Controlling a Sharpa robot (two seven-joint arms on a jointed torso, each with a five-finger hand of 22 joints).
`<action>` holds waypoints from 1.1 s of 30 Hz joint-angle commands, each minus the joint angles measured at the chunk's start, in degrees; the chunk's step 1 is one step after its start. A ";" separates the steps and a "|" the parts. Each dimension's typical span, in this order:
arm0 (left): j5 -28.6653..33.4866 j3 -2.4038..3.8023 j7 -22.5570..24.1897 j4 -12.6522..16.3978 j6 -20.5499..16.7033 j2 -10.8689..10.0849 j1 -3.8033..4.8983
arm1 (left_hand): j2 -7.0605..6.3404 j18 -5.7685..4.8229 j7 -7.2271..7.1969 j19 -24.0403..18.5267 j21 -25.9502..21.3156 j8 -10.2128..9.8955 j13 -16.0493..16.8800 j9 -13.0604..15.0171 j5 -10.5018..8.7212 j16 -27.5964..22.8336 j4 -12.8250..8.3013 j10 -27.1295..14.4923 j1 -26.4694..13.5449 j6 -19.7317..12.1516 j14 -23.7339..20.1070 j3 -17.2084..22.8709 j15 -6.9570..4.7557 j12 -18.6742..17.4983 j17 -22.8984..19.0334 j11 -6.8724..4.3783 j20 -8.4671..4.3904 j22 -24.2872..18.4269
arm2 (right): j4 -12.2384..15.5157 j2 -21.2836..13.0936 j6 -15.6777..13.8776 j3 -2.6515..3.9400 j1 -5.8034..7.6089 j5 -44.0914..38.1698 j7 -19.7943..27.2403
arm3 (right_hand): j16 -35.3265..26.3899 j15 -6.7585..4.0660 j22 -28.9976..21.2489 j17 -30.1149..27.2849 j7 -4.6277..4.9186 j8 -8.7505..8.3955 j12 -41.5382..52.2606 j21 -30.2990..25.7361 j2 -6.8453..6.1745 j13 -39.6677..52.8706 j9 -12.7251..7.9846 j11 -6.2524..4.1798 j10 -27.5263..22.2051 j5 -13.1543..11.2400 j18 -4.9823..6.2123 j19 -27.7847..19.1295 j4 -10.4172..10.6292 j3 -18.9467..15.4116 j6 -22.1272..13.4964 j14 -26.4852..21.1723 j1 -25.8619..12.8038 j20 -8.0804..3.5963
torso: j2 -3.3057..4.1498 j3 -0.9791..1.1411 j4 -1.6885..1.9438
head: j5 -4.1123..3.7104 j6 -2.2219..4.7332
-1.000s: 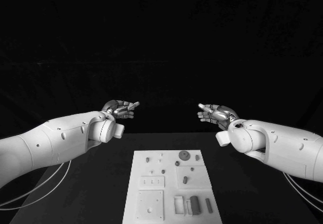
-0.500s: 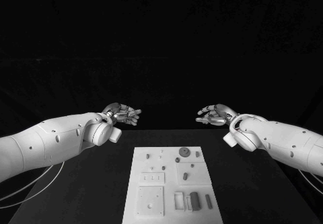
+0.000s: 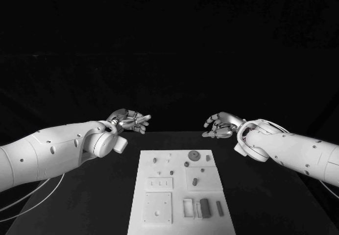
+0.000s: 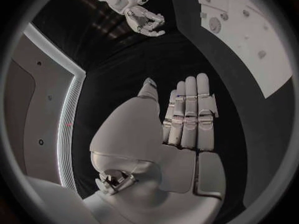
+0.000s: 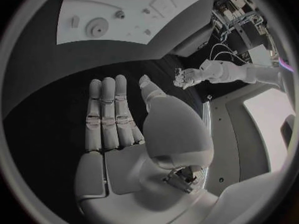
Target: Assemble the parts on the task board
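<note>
Both the left hand (image 3: 130,120) and right hand (image 3: 222,124) hung empty with fingers apart beyond the task board (image 3: 157,201), so no part was yet picked, and next one hand probably needed to descend to a part.

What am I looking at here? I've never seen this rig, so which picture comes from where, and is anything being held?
This is a two-armed robot at a black table. The head view looks down from a camera on its head; the two round pictures come from cameras at its wrists, behind each hand. The left hand and right hand hover beyond the far end of the white task board, fingers apart, holding nothing. On the board lie small dark parts, among them a round disc near its far end and an oblong block near its near end.
</note>
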 commanded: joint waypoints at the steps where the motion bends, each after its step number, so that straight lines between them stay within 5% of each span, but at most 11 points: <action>1: -0.21 0.07 0.93 0.26 1.77 -0.25 0.07 | -0.56 -0.12 0.06 -0.80 -0.55 -0.52 -0.05 -0.10 -0.21 -0.57 0.02 -0.38 -1.65 -0.46 -0.79 -1.53 0.26 -0.48 0.13 -0.02 -0.12 -0.16 | 1.46 0.42 0.52 0.00 -0.54 -11.45 -3.64 | 13.33 -1.64 2.22 7.66 -0.53 -1.28 19.48 8.44 -0.18 14.11 -0.23 -0.64 -3.66 -0.40 1.43 2.98 -1.23 -0.19 1.06 0.59 -0.86 -2.81 | 1.52 -0.20 0.51 | -0.31 0.16; 4: -0.23 0.08 0.97 0.85 1.68 -0.85 0.08 | -0.85 -0.23 0.04 -1.09 -0.76 -0.66 -0.01 -0.12 -0.20 -0.89 0.00 -0.32 -1.64 -0.40 -1.11 -2.11 0.37 -0.70 0.25 -0.02 -0.13 -0.18 | 2.61 1.22 1.19 0.00 -1.53 -14.79 -4.81 | 17.10 -1.43 2.16 9.36 0.21 -2.74 24.38 14.17 -0.70 18.95 -0.96 0.02 -6.60 -0.28 1.43 1.25 -1.51 1.04 1.31 -0.38 -1.57 -3.26 | 2.32 -0.31 0.51 | -0.17 0.06; 11: -0.26 0.13 0.74 2.70 2.18 -1.56 0.11 | -0.84 -0.32 -0.01 -1.19 -0.90 -0.78 0.11 -0.10 -0.19 -1.19 -0.05 -0.09 -0.71 -0.19 -1.24 -2.36 0.43 -0.98 0.53 -0.06 -0.14 -0.11 | 4.03 2.38 2.33 0.00 -2.88 -21.17 -6.28 | 20.32 -1.04 2.04 9.91 0.18 -3.64 27.15 19.55 -0.60 21.27 -1.30 -0.02 -7.10 -0.07 1.43 -0.22 -2.51 2.97 2.24 -0.64 -2.32 -3.87 | 4.03 -0.39 0.93 | -0.28 -0.02; 20: -0.60 0.33 0.63 4.14 2.58 -1.45 0.12 | -0.32 -0.40 -0.05 -1.24 -1.00 -0.89 0.21 -0.06 -0.19 -1.44 -0.05 0.11 0.11 0.00 -1.29 -2.37 0.49 -1.24 0.81 -0.07 -0.10 -0.04 | 4.11 3.33 4.35 0.00 -4.16 -26.10 -6.39 | 22.91 -1.16 1.90 9.95 -0.06 -3.76 29.08 22.43 -0.38 22.57 -1.37 -0.21 -7.05 -0.06 1.43 -1.33 -4.65 5.03 3.97 -0.83 -3.22 -4.05 | 5.74 -0.25 1.70 | 0.10 0.15; 33: -0.72 0.49 0.33 4.48 2.89 -1.66 0.19 | 0.15 -0.46 -0.07 -1.32 -1.12 -0.99 0.31 -0.03 -0.18 -1.69 -0.06 0.24 0.78 0.15 -1.35 -2.49 0.54 -1.51 1.06 -0.07 -0.06 0.04 | 2.26 4.61 4.88 0.00 -4.73 -28.15 -6.16 | 24.80 -1.85 1.72 9.05 -0.77 -3.90 29.75 24.96 0.66 22.72 -1.64 -0.95 -5.88 -0.04 1.43 -1.39 -8.62 8.10 6.27 -0.51 -5.81 -4.56 | 7.12 0.02 1.87 | -0.29 0.75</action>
